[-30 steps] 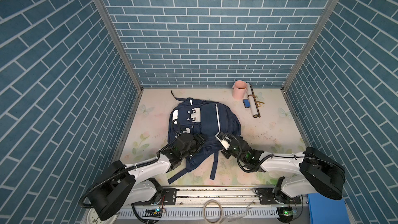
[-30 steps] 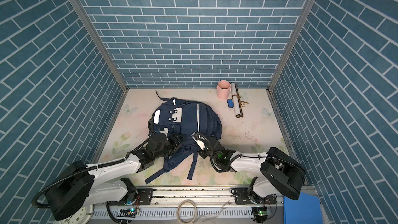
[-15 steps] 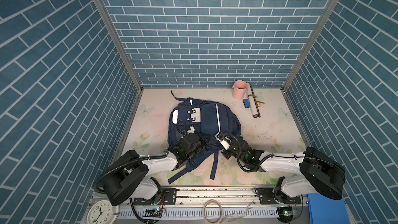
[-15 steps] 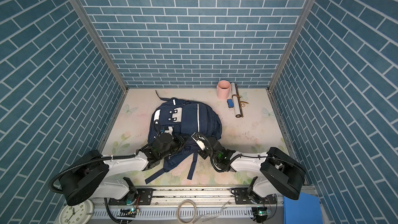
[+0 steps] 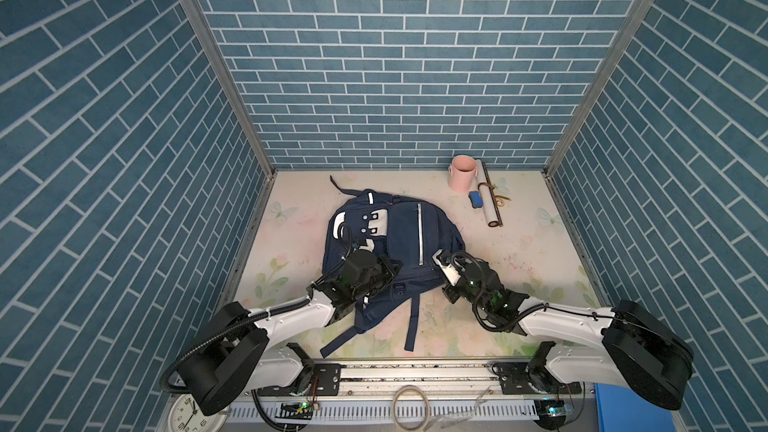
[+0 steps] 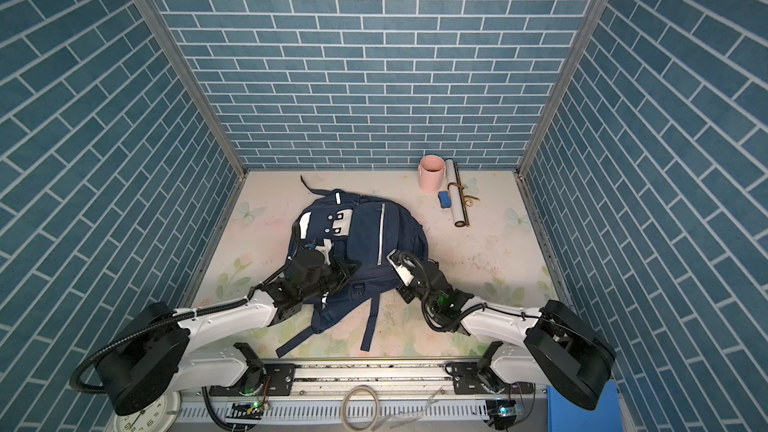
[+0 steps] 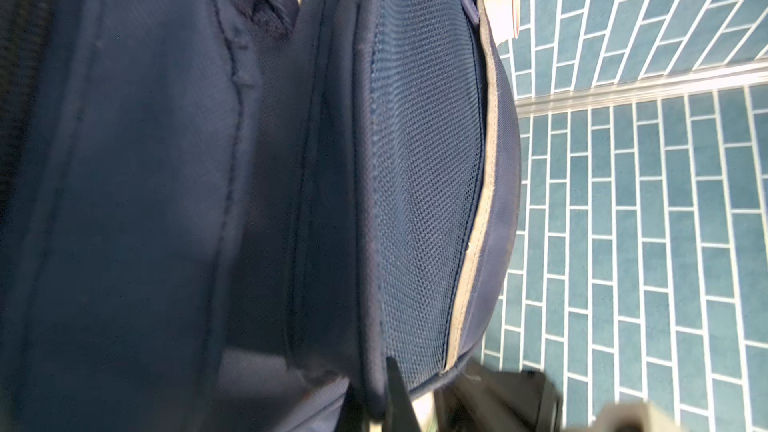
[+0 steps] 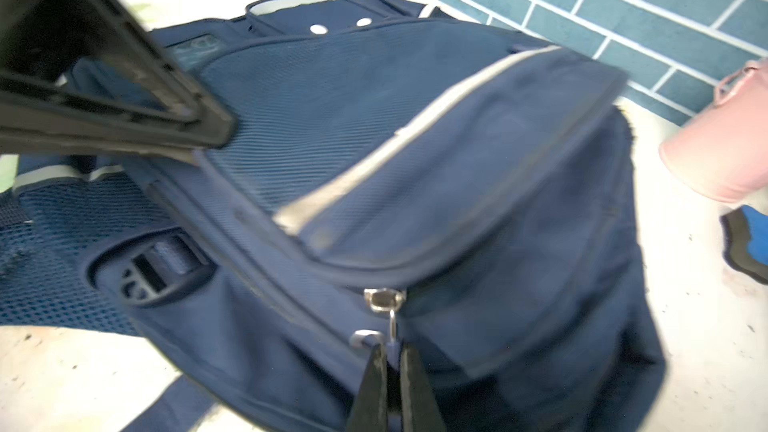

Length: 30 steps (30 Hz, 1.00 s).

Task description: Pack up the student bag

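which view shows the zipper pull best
Right wrist view: the zipper pull is close up, pinched by the right gripper. In both top views it's too small to see; the left wrist view shows student bag fabric and tiled wall, but not the pull.

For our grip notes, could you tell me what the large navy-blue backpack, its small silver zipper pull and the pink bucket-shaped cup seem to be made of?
The backpack looks like matte woven synthetic fabric: visible weave, mesh panels. The zipper pull is likely metal, given its bright glint. The pink cup is smooth and matte, possibly painted metal or plastic.
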Tool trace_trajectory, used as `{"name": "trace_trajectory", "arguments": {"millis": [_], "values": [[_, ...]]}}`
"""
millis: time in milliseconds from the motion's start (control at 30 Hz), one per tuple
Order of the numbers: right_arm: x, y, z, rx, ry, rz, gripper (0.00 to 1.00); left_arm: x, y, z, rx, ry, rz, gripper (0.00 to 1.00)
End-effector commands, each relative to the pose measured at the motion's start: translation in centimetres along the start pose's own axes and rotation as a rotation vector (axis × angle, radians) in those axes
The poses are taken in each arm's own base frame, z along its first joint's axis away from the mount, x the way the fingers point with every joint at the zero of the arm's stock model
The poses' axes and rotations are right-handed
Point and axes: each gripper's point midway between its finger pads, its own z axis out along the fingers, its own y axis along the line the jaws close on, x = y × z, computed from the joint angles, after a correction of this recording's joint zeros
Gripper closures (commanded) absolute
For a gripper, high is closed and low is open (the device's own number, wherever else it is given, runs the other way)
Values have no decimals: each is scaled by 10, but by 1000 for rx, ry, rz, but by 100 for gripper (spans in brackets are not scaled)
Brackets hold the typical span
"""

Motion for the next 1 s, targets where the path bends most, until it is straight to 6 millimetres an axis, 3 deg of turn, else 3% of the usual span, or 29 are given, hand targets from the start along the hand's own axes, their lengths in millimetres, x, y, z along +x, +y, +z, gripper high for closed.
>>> {"name": "trace_trajectory", "arguments": {"millis": [0, 167, 300, 467, 567, 633, 700, 967], "values": [[-3, -28, -4, 51, 8, -8, 100, -7, 10, -12, -29, 43, 92, 100], [-14, -44, -3, 53, 20, -44, 100, -10, 6, -5, -66, 169, 222, 100], [-12, -19, -1, -62, 70, -29, 100, -28, -1, 1, -112, 186, 319, 100], [-16, 32, -4, -158, 26, -77, 100, -74, -2, -3, -180, 149, 385, 100], [-25, 45, 6, -180, 19, -76, 100, -99, -3, -8, -205, 107, 375, 99], [-31, 50, 14, -191, 25, -76, 100, -109, -3, -13, -228, 65, 346, 71], [-36, 54, 22, -204, 31, -78, 100, -107, -6, -20, -208, 28, 285, 57], [-38, 62, 28, -227, 53, -61, 100, -50, -11, -46, -26, -149, -47, 44]]}}
